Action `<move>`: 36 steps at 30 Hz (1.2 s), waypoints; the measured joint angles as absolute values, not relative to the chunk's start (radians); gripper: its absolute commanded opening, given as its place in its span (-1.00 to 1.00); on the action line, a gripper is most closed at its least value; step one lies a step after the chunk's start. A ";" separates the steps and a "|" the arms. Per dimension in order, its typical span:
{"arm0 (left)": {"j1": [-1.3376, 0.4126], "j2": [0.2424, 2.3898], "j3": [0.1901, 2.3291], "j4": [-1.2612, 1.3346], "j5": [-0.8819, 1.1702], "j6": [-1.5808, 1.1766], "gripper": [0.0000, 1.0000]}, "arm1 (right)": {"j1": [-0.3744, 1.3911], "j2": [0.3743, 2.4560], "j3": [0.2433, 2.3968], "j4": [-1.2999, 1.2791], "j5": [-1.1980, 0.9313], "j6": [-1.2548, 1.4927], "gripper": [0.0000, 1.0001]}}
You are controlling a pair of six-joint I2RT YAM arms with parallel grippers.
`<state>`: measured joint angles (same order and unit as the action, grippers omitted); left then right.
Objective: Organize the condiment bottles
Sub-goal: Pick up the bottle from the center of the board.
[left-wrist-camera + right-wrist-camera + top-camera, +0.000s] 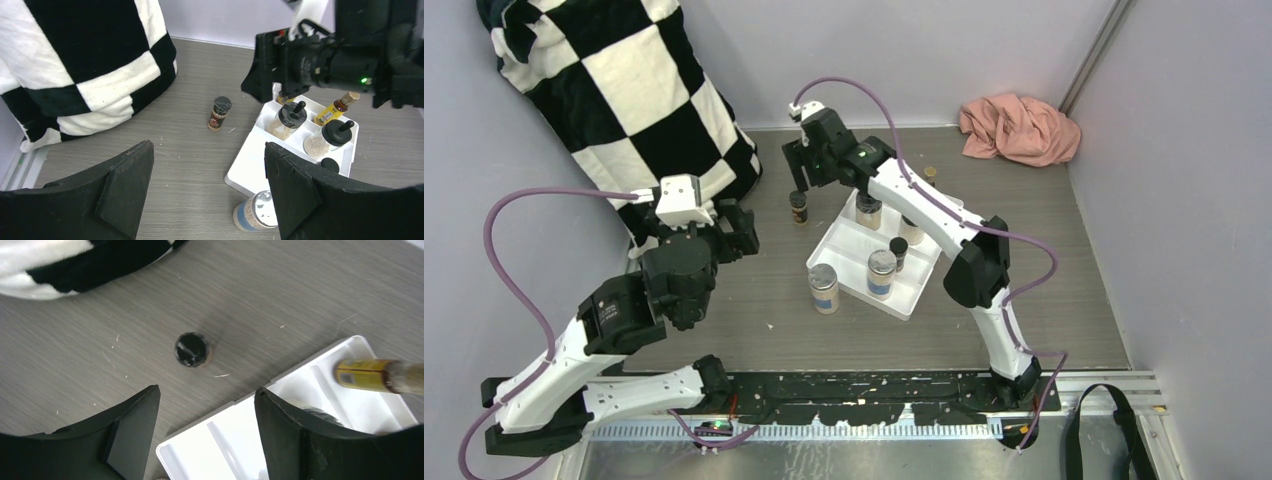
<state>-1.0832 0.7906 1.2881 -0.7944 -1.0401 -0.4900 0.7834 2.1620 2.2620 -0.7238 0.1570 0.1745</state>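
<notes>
Right gripper (206, 390) over small dark bottle (192, 349) upright on counter (280, 290), near tray (215, 440); jaws released. Left gripper (208, 150) jaws released, nothing between.

White links (904, 195), black joints (974, 270); black left end effector (207, 145) and right end effector (206, 389); purple cables (509, 275) (one green light (861, 153)).

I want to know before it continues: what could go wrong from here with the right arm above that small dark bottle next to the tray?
The right fingers are open above the small dark bottle, which stands alone, slim and upright; a slightly off descent could clip its cap and tip it. The white tray rim lies close beside it, so one finger might catch it and jolt the jars inside.
</notes>
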 measured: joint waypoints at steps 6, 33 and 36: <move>-1.083 0.788 1.282 -0.797 -1.040 -0.492 0.63 | 0.828 2.229 2.286 -0.739 0.147 0.161 0.50; -1.083 0.760 1.190 -0.692 -1.026 -0.422 0.64 | 0.834 2.394 2.306 -0.672 0.091 0.087 0.58; -1.083 0.751 1.178 -0.669 -1.021 -0.406 0.64 | 0.834 2.396 2.306 -0.656 0.083 0.080 0.59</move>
<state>-1.0832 0.7509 1.1778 -0.6689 -1.0206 -0.4061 0.8341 2.3962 2.3058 -0.6556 0.0834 0.0803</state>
